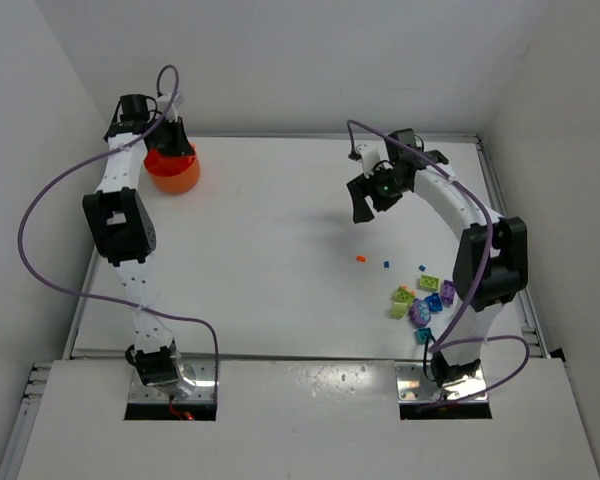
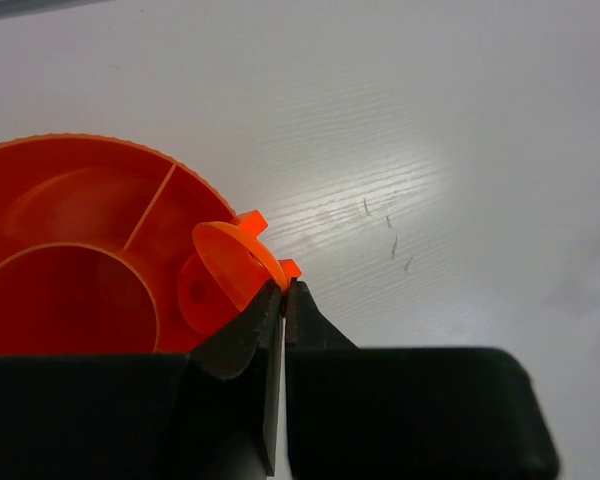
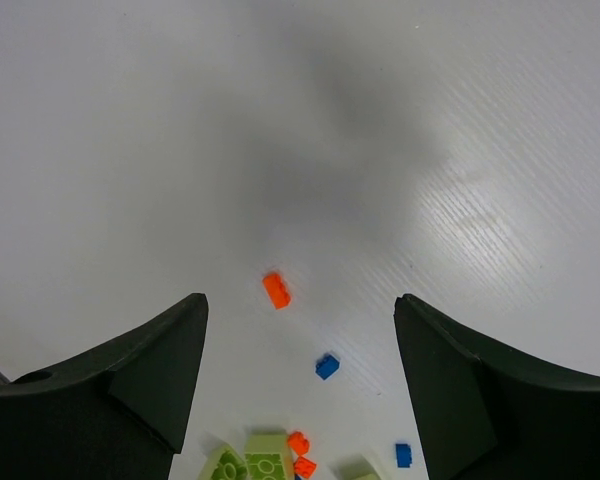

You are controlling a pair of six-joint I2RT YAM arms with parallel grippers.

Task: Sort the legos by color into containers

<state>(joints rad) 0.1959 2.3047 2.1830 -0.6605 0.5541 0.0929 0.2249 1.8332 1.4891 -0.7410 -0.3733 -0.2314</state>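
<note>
The orange bowl [image 1: 174, 170] stands at the far left of the table. My left gripper [image 1: 170, 138] is over its rim, and in the left wrist view its jaws [image 2: 283, 287] are shut on a small round orange piece over the edge of the orange bowl [image 2: 90, 250]. My right gripper [image 1: 373, 200] hangs open and empty above the table. Below it lie a small orange brick [image 1: 361, 259] and a tiny blue brick [image 1: 386, 265]. In the right wrist view, the orange brick [image 3: 276, 290] and blue brick [image 3: 327, 366] lie between the open fingers [image 3: 300, 305].
A pile of lime green, purple, blue and teal bricks [image 1: 420, 300] lies near the right arm's base. Lime green bricks [image 3: 265, 462], small orange bits [image 3: 300, 450] and another blue bit [image 3: 403, 455] show at the bottom of the right wrist view. White walls surround the table.
</note>
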